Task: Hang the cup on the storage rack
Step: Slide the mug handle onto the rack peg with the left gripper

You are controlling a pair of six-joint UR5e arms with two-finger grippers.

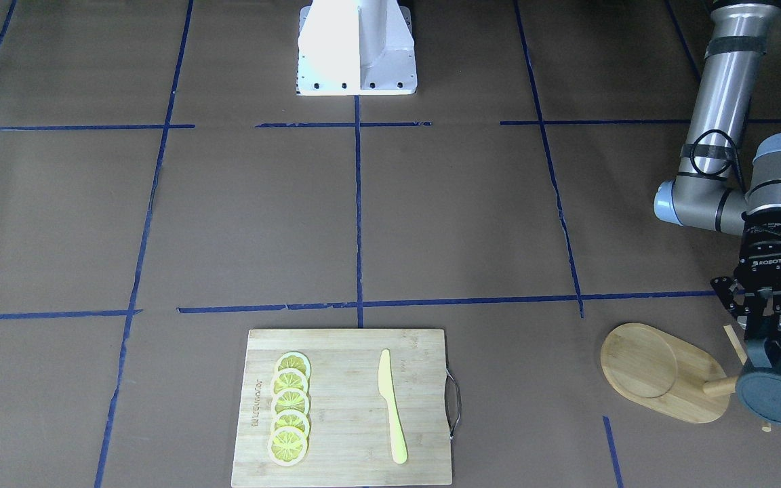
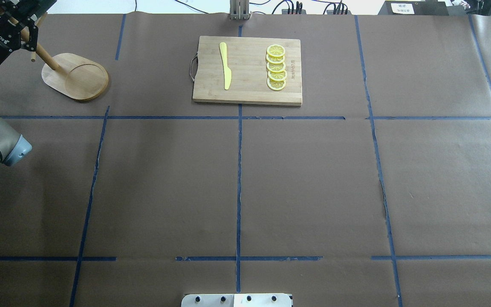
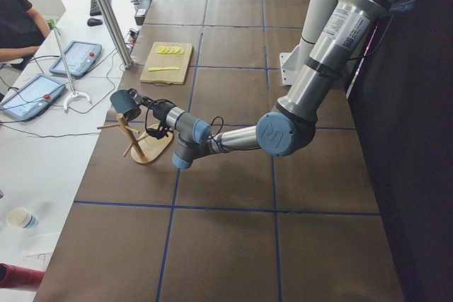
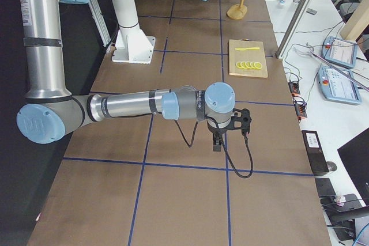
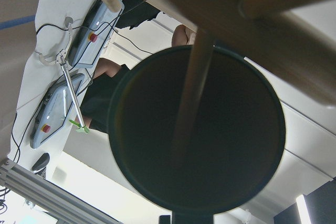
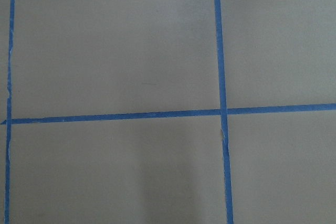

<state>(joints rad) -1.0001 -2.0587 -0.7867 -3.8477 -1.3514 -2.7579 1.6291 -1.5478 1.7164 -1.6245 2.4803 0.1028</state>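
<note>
The dark blue-grey ribbed cup lies tilted on its side in the air, its flat bottom towards the front-facing camera. My left gripper is shut on its handle from the side and holds it over the post and pegs of the wooden storage rack. In the left wrist view the cup is a dark disc, with a rack peg crossing in front of it. The overhead view shows the rack and my left gripper, but not the cup. My right gripper hovers high over bare table, far from the rack; I cannot tell whether it is open or shut.
A bamboo cutting board with lemon slices and a yellow knife lies mid-table at the far edge. The robot base stands at the near edge. Operator desks with pendants border the far side.
</note>
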